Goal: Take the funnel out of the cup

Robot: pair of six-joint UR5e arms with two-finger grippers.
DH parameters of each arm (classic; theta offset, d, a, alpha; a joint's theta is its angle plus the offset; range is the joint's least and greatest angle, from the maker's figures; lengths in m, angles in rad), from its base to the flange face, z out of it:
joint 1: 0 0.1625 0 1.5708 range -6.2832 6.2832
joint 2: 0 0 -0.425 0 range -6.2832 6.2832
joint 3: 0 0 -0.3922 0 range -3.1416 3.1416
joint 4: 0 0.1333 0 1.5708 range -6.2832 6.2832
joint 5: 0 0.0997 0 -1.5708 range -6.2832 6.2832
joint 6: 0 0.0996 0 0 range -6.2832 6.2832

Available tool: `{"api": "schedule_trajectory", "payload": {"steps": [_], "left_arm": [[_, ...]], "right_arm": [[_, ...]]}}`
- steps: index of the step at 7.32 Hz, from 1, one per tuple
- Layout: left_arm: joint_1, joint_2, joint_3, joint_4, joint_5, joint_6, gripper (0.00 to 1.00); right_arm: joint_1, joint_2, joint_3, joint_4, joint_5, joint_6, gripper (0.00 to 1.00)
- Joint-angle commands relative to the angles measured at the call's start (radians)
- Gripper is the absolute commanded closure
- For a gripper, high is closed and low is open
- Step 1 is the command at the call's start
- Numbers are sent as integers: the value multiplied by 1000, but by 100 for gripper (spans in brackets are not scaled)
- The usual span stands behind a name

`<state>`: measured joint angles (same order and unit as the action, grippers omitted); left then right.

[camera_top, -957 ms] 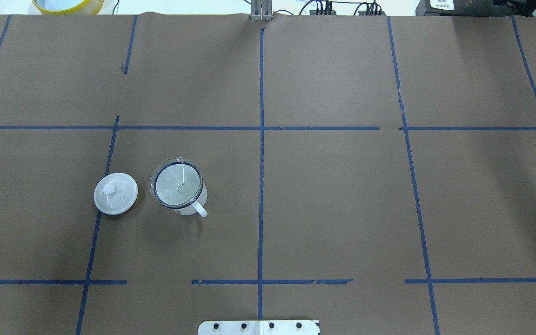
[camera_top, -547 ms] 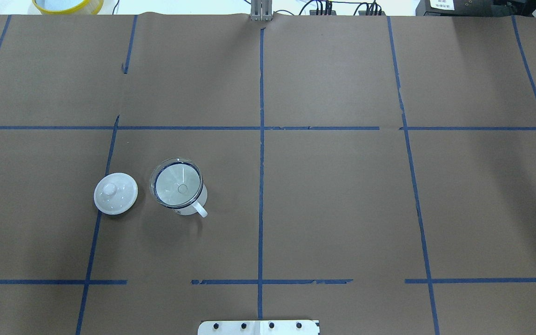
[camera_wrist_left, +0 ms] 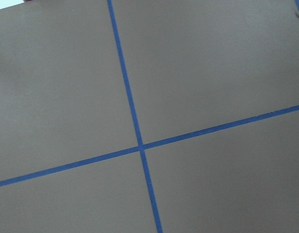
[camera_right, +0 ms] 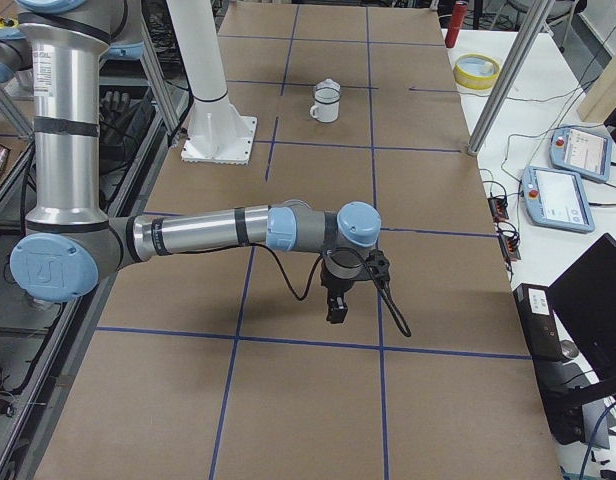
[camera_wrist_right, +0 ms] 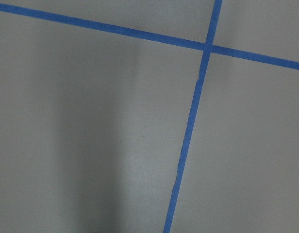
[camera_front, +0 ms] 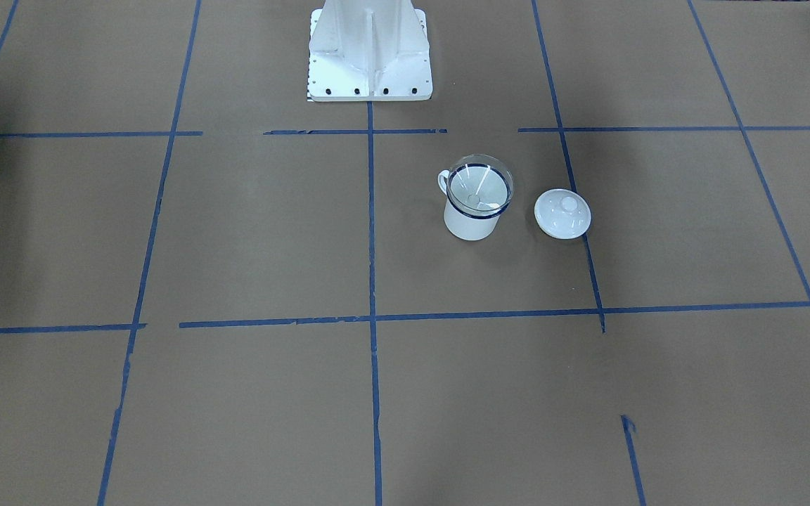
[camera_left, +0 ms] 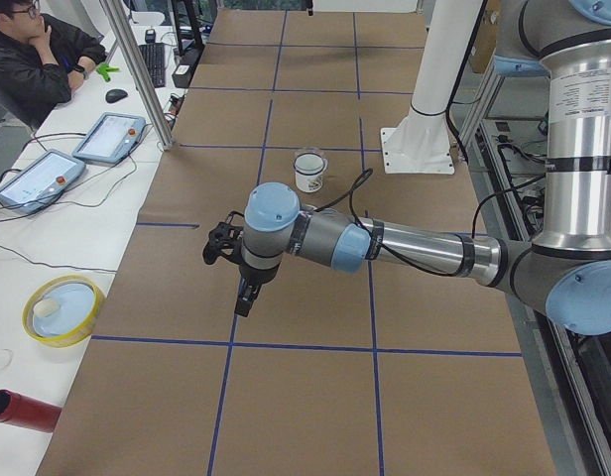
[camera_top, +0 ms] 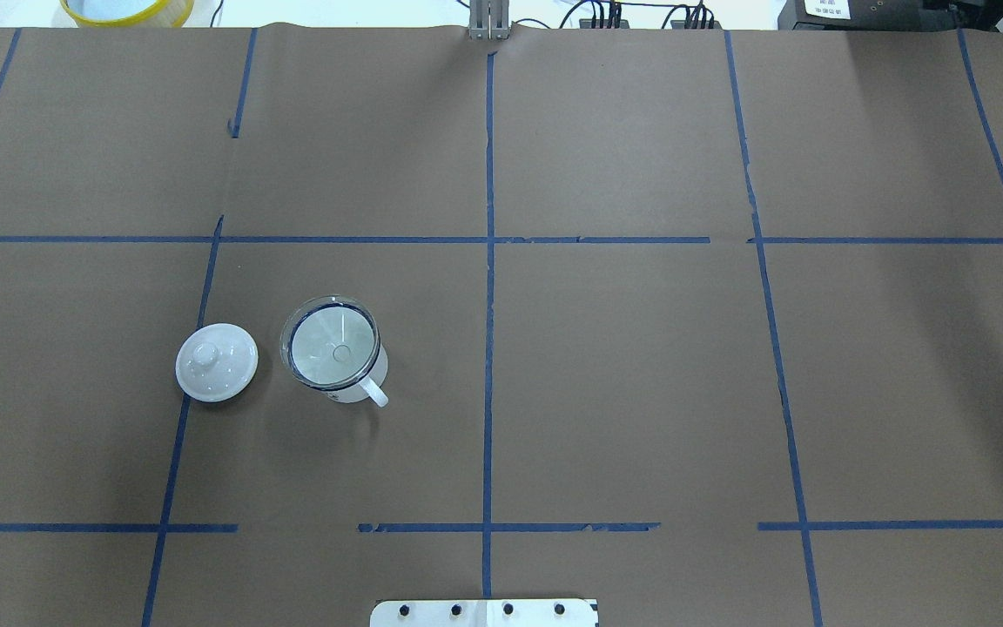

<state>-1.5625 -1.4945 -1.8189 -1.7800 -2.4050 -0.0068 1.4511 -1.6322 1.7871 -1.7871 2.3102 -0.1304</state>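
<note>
The funnel (camera_top: 332, 344) sits in the cup (camera_top: 362, 389), lid (camera_top: 217, 362) just beside.

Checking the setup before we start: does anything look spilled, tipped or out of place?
Nothing stands out. The mug stands upright with the funnel seated in its mouth, the lid lies knob-up beside it, not touching, and no spill shows on the table.
</note>
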Motion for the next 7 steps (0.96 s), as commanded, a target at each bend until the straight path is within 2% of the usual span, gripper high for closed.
{"api": "schedule_trajectory", "payload": {"steps": [1,2,4,5,7], "left_arm": [[196,-79,-25,-38,-22,-330,0],[322,-152,-54,-36,80,-559,0],[523,-347,-62,-27,148,-985,0],[626,-430,-57,-3,224,-1124,0],[779,-629,-46,222,343,-1269,0]], "right_arm": [[0,0,0,0,0,2,0],[0,0,0,0,0,0,0],[0,0,0,0,0,0,0],[0,0,0,0,0,2,0],[0,0,0,0,0,2,0]]}}
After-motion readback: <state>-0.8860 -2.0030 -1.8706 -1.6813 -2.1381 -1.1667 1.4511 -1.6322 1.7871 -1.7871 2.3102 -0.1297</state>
